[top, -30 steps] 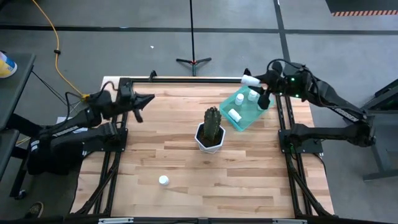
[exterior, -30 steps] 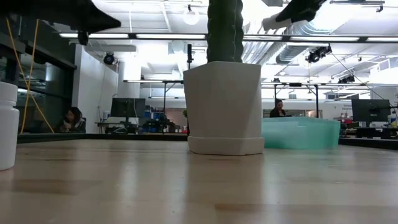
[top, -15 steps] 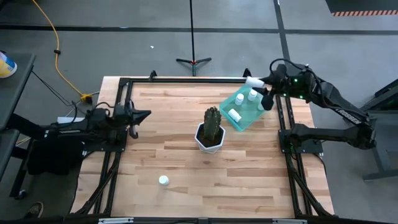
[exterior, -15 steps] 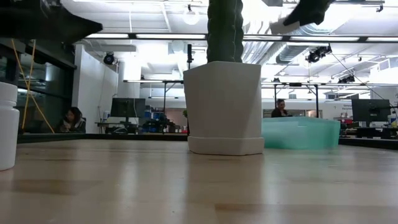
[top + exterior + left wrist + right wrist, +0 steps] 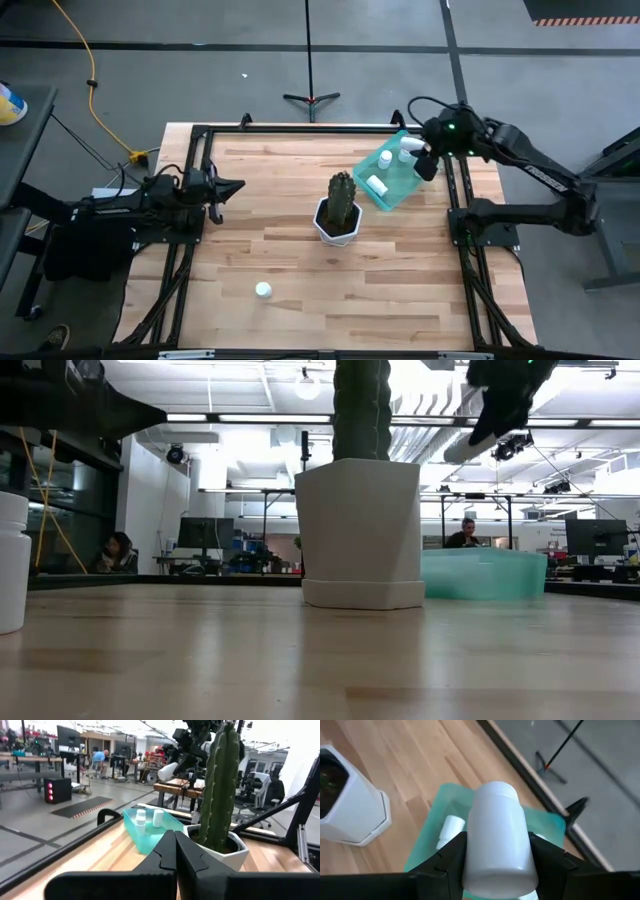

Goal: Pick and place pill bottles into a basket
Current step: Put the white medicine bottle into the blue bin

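Above the basket at the worktop's far right, the right claw clamps a pill bottle by its sides; it looks light, rigid, smooth and likely slippery. Left claw waits, fingers together.

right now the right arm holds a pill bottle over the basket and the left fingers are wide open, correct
Not quite. The left gripper has its fingers shut, as the left wrist view shows. The rest holds: the right gripper holds a pill bottle over the basket.
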You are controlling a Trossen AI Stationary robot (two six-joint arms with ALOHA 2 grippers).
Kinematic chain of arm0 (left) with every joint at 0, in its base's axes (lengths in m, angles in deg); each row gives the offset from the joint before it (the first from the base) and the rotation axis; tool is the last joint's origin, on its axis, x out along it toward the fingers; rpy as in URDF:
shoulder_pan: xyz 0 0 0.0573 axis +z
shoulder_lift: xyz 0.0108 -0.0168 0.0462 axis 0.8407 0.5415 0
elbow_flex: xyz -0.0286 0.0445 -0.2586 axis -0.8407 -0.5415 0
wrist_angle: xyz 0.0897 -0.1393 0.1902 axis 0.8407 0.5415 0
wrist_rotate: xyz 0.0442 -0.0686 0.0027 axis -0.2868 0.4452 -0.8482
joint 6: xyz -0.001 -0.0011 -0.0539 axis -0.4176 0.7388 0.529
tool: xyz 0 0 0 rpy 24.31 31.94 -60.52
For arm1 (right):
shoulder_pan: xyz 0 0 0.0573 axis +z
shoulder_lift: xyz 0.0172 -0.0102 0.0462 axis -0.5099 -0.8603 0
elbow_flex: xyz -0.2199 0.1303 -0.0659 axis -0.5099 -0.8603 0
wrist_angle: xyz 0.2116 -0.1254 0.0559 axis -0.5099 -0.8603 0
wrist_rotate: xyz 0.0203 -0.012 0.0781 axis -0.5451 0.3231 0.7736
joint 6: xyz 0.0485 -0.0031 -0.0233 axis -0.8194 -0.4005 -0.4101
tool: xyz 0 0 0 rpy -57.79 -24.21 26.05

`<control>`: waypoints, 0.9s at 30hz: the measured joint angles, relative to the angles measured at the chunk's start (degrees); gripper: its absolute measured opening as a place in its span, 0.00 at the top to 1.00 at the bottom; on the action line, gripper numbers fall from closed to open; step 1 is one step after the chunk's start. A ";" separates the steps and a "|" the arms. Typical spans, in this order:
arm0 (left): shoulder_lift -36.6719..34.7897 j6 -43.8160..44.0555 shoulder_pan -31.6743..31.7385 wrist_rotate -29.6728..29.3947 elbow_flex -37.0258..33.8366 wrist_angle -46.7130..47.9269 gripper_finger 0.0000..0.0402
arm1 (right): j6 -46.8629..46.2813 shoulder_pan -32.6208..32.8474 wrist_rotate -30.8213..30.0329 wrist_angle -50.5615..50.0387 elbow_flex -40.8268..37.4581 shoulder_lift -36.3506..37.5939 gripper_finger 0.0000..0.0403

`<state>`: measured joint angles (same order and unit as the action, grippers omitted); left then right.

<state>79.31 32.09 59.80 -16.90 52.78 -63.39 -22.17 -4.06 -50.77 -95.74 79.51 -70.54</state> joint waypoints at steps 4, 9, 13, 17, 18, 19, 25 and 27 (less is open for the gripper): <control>-0.02 1.73 0.00 0.57 0.00 0.24 0.93 | -2.47 -1.33 0.72 -0.08 0.00 -4.87 0.59; -0.02 1.77 0.00 0.85 0.00 0.88 0.92 | -3.88 -2.45 3.16 -2.15 0.00 -10.32 0.59; 0.00 1.96 0.00 0.49 0.00 1.22 0.91 | -6.30 -2.45 3.24 -4.66 0.00 -13.95 0.59; 0.00 1.98 0.00 0.44 0.02 2.47 0.94 | -6.42 -2.47 5.53 -5.18 0.00 -17.34 0.59; 0.00 2.03 0.00 0.45 0.01 3.02 0.94 | -6.40 -2.57 6.10 -5.15 0.00 -18.27 0.59; 0.00 2.19 0.00 0.44 0.01 3.29 0.94 | -6.38 -2.76 6.63 -5.18 0.00 -19.21 0.59; 0.00 3.45 0.00 0.37 0.02 3.74 0.89 | -5.53 -4.36 7.77 -9.09 0.00 -26.37 0.59; 0.00 3.41 0.00 0.35 0.02 3.70 0.89 | -4.86 -4.60 7.37 -10.57 0.00 -28.60 0.59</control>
<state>79.31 35.50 59.80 -16.55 52.81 -59.69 -27.03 -8.67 -43.40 -106.32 79.51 -99.14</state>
